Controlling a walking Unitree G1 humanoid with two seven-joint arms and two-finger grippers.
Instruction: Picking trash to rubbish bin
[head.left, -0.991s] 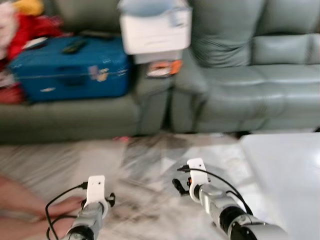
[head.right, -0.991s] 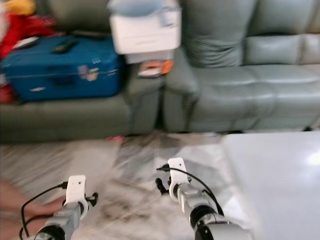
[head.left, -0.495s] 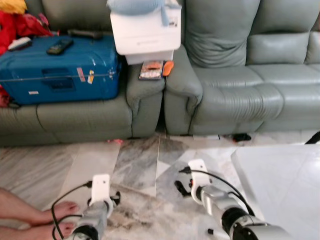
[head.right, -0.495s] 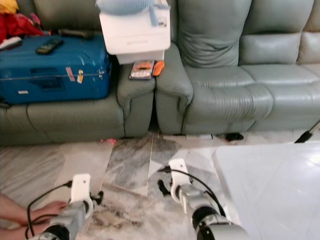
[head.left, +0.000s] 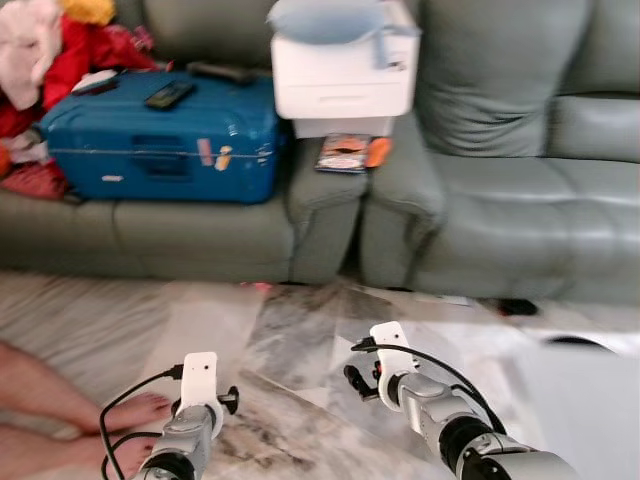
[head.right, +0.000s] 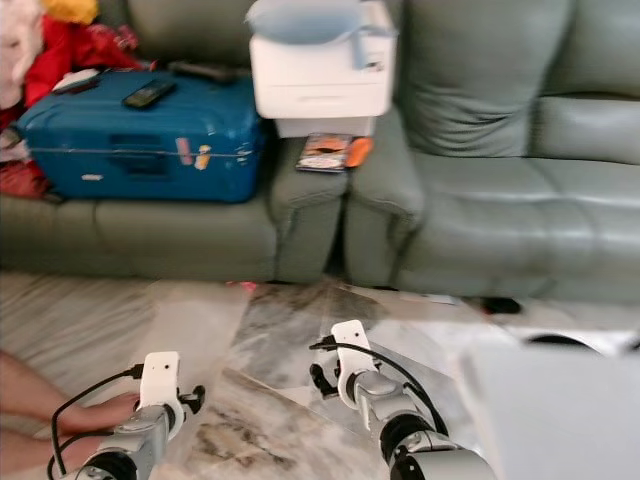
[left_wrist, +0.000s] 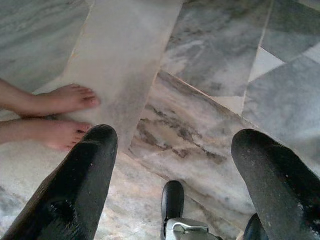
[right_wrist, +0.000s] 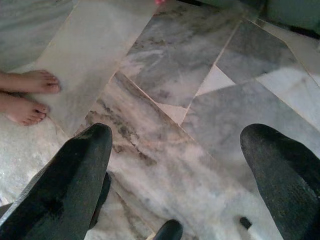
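Note:
Both arms are held low over the marble floor (head.left: 300, 330). My left gripper (left_wrist: 175, 150) is open, with bare floor between its fingers (left_wrist: 85, 175). My right gripper (right_wrist: 175, 145) is open too and holds nothing. In the eye views the left gripper (head.left: 222, 400) and the right gripper (head.left: 358, 380) hang side by side. A small pink scrap (head.left: 262, 286) lies on the floor at the foot of the sofa, well ahead of both grippers. An orange snack packet (head.left: 345, 153) rests on the sofa armrest. The dark rim of a bin can be made out just beyond the white table.
A grey-green sofa (head.left: 480, 200) spans the back, carrying a blue suitcase (head.left: 165, 140) and a white box (head.left: 345, 75). A person's bare feet (head.left: 60, 400) rest on the floor at my left. A white table (head.right: 560, 410) stands at the right. A dark object (head.left: 515, 306) lies by the sofa base.
The whole picture has shifted right, so the camera has turned left. The table shows less and the feet show more. Both arms keep their pose, grippers open.

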